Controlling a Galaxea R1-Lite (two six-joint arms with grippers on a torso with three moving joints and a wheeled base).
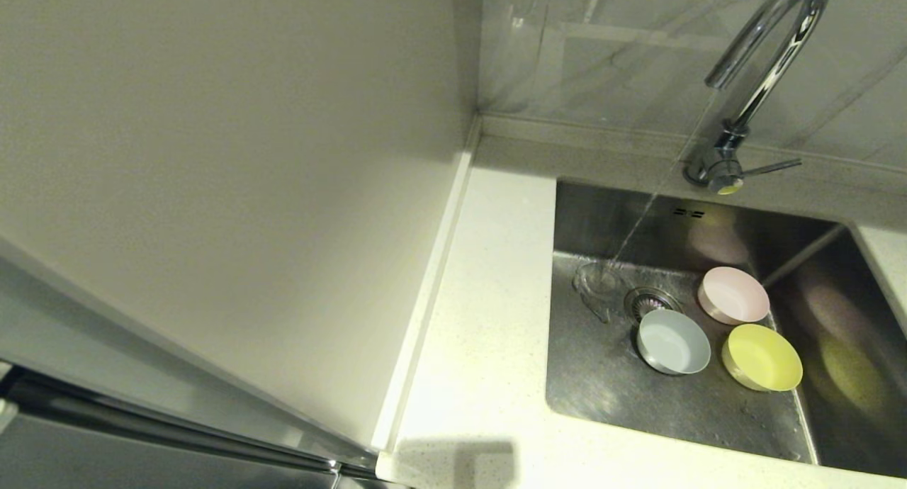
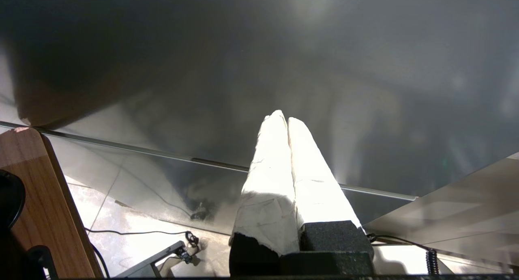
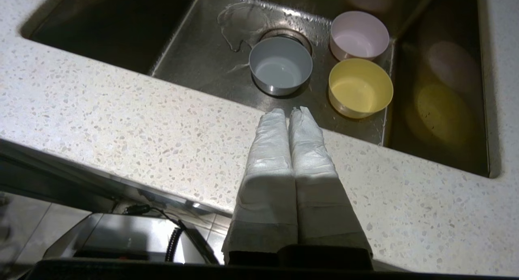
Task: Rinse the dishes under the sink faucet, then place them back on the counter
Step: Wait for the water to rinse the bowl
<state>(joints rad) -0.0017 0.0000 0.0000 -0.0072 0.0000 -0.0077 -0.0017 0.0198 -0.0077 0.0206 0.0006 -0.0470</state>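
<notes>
At lower right of the head view, the sink [image 1: 602, 375] holds all three dishes [image 1: 673, 341] beside running water from the faucet [image 1: 762, 71], while the right claw [image 3: 288, 111], pressed together over the bench [image 1: 482, 319], must open to start rinsing; left claw [image 2: 282, 119] parked, together.

Cream wall panel [image 1: 234, 191] left; marbled backsplash [image 1: 623, 57] behind; wood board [image 2: 44, 207], cables [image 2: 138, 232] on floor.
</notes>
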